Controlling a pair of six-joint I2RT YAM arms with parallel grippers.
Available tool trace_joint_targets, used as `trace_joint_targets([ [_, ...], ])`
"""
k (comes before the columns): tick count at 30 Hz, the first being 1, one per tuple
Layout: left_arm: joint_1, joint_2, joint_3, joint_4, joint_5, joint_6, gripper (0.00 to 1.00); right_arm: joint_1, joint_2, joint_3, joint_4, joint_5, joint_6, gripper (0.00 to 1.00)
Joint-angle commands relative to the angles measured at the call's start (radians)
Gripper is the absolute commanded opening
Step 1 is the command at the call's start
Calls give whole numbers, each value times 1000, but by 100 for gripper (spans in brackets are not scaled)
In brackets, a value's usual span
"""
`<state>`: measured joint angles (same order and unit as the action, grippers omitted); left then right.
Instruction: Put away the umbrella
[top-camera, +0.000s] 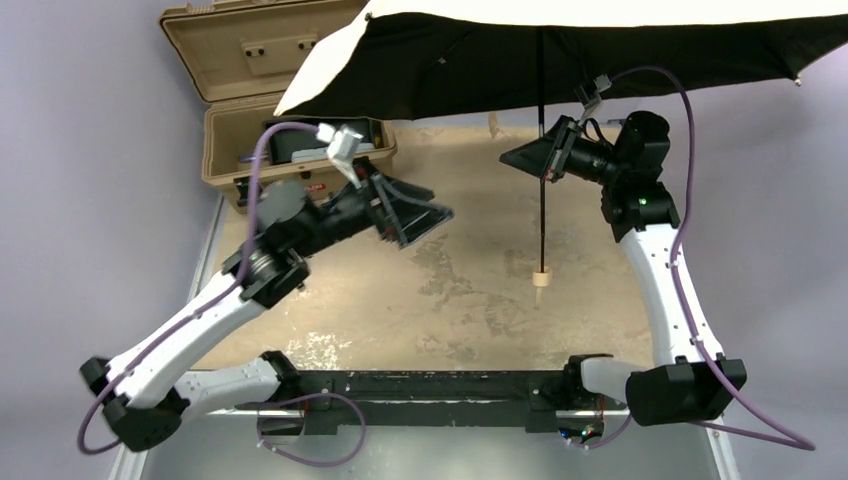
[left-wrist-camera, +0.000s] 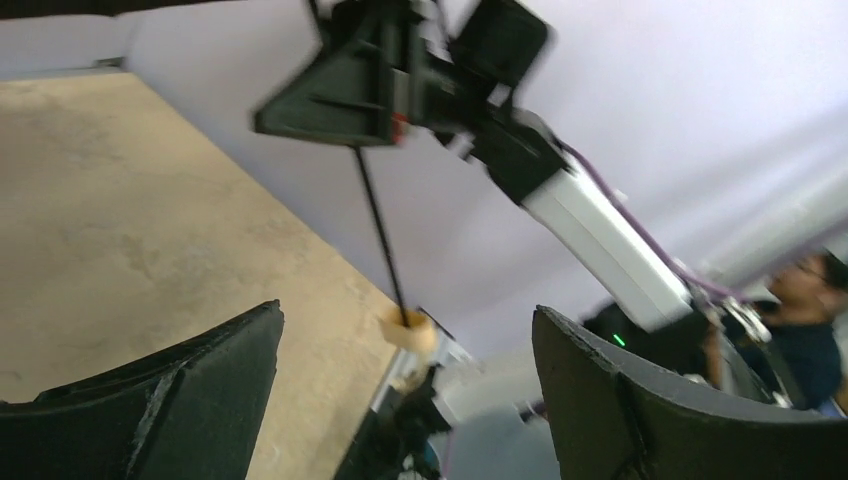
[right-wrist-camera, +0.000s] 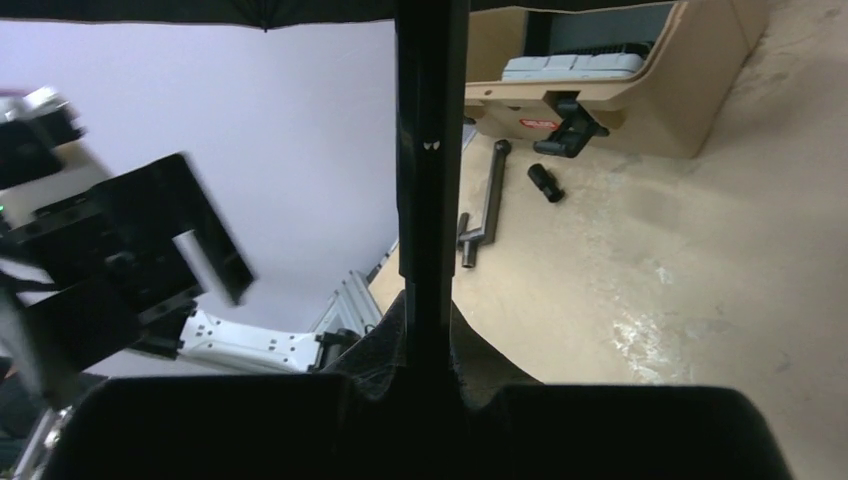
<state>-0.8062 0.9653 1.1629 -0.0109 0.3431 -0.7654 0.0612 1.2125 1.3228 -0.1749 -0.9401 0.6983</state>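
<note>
Shows a desk (top-camera: 480, 300) with an open umbrella (top-camera: 480, 60) raised over its far side, a tan case (top-camera: 250, 60) standing lid-up at far left, right fingers (top-camera: 535, 155) clenched on the umbrella's shaft, left fingers (top-camera: 420, 215) spread wide, grasping nothing.

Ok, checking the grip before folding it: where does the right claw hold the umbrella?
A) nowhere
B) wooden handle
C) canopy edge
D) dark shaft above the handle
D: the right claw is shut around the thin dark shaft of the umbrella, the pale handle free at its end.
</note>
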Motion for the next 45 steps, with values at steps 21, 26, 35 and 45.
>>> trace_joint_targets([
  [21, 8, 577, 359, 561, -432, 0, 93, 82, -96, -8, 92, -114, -63, 0],
  [26, 69, 653, 453, 568, -327, -118, 88, 106, -106, -17, 59, -120, -124, 0],
  [35, 90, 744, 590, 535, -225, -215, 81, 142, -97, -5, -45, -38, -279, 0],
  [45, 90, 753, 548, 661, -176, -322, 70, 154, -94, -5, -66, -9, -316, 0],
])
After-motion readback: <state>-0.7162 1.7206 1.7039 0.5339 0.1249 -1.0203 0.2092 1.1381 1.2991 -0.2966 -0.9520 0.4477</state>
